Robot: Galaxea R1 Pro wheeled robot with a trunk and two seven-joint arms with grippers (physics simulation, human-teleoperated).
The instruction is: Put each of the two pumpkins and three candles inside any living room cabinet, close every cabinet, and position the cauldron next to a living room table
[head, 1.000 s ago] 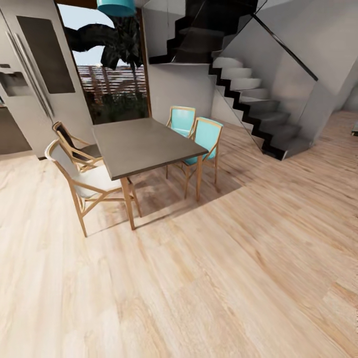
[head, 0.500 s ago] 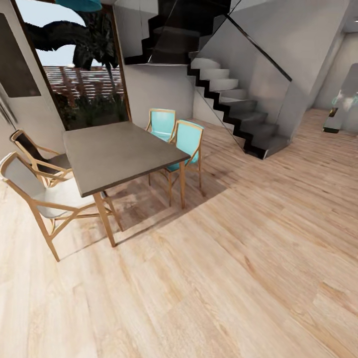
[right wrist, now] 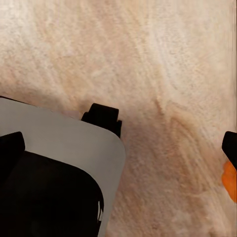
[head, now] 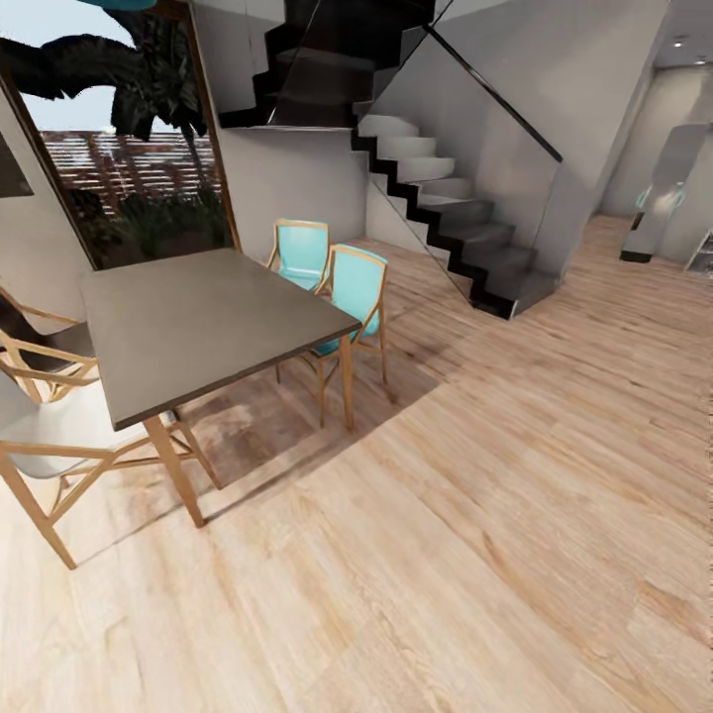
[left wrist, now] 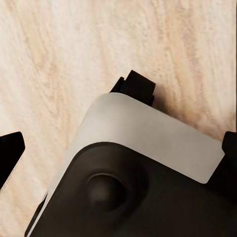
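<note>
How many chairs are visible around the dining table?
4. Two turquoise chairs stand side by side at the table's far-right side; a dark-seated chair and a white-seated chair stand at its left, partly cut off. More may be hidden.

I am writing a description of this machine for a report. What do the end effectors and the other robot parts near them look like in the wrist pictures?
The left end effector shows black finger tips at the picture edges. Below it lies the robot's base: a light grey rounded panel over a glossy black shell with a round dimple, and a black block at its edge. The right end effector has similar black tips, over the same grey and black body. No cables or markings are visible.
</note>
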